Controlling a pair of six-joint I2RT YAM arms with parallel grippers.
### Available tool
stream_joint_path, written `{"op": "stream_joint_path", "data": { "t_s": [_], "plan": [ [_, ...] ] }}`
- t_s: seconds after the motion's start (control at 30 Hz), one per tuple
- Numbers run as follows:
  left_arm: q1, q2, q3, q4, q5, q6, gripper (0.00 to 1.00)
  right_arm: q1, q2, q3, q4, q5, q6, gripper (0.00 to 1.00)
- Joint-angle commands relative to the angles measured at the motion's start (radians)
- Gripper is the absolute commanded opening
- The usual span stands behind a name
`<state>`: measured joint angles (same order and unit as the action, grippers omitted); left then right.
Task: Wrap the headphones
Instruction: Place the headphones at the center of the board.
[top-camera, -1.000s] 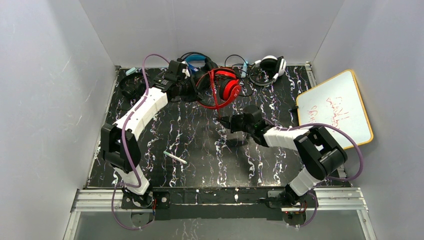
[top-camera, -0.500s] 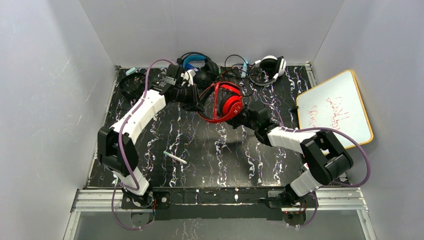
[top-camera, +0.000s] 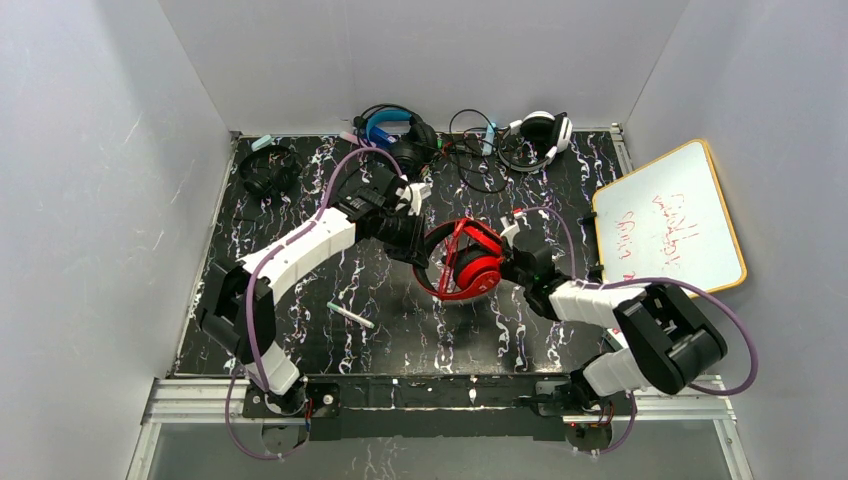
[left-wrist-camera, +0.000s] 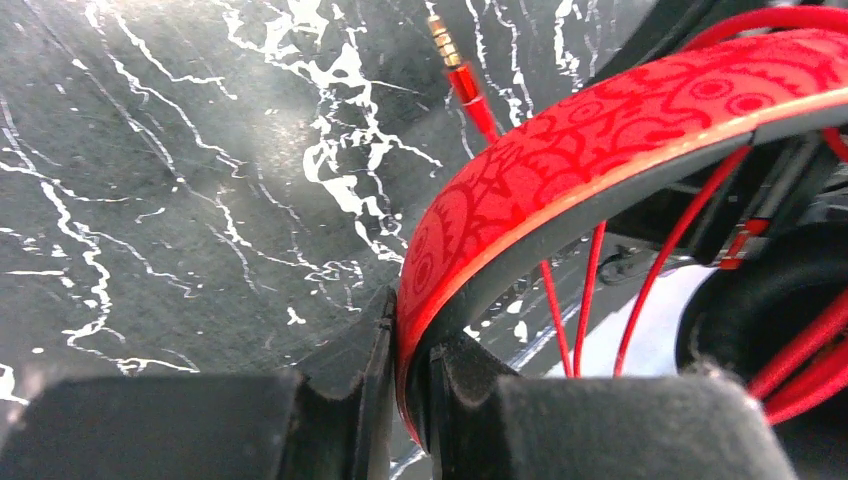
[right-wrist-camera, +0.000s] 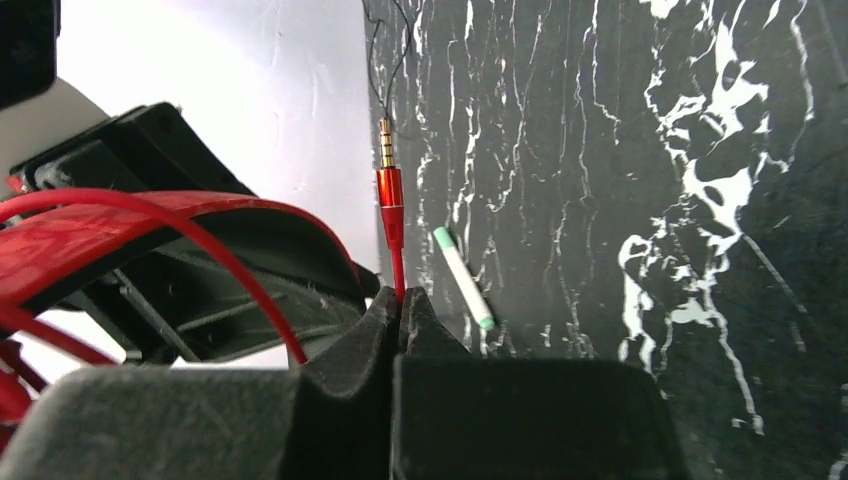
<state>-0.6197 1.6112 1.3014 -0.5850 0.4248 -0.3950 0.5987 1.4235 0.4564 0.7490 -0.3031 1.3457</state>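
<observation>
The glossy red headphones (top-camera: 466, 262) hang above the table's middle, their thin red cable looped around them. My left gripper (top-camera: 424, 252) is shut on the patterned red headband (left-wrist-camera: 560, 160). My right gripper (top-camera: 507, 262) is shut on the red cable (right-wrist-camera: 398, 265) just below its gold plug (right-wrist-camera: 386, 143), which also shows in the left wrist view (left-wrist-camera: 448, 45). The black pair with blue headband (top-camera: 392, 128) lies at the back centre. An all-black pair (top-camera: 266, 170) lies at the back left.
A white pair of headphones (top-camera: 541, 133) with tangled black cable (top-camera: 473, 160) lies at the back right. A white pen with a green tip (top-camera: 350, 315) lies front left, also in the right wrist view (right-wrist-camera: 462, 277). A whiteboard (top-camera: 670, 215) leans at the right edge.
The left arm carried the red headphones from the back of the table toward its middle and nearer. The right gripper closed in beside the headphones and now pinches the cable by its plug.
</observation>
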Motion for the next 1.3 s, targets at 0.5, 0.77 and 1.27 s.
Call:
{"op": "stream_joint_path", "data": {
  "t_s": [0.5,0.77,1.27],
  "plan": [
    [-0.154,-0.021,-0.178,0.035,-0.459,0.298,0.0,-0.01,0.03,-0.202,0.332,0.128,-0.45,0.01],
    [-0.229,0.071,-0.188,0.066,-0.53,0.461,0.0,0.034,0.071,-0.231,0.365,0.156,-0.512,0.01],
    [-0.245,0.073,-0.213,0.08,-0.628,0.637,0.0,0.032,0.201,-0.133,0.31,0.044,-0.597,0.05]
  ]
}}
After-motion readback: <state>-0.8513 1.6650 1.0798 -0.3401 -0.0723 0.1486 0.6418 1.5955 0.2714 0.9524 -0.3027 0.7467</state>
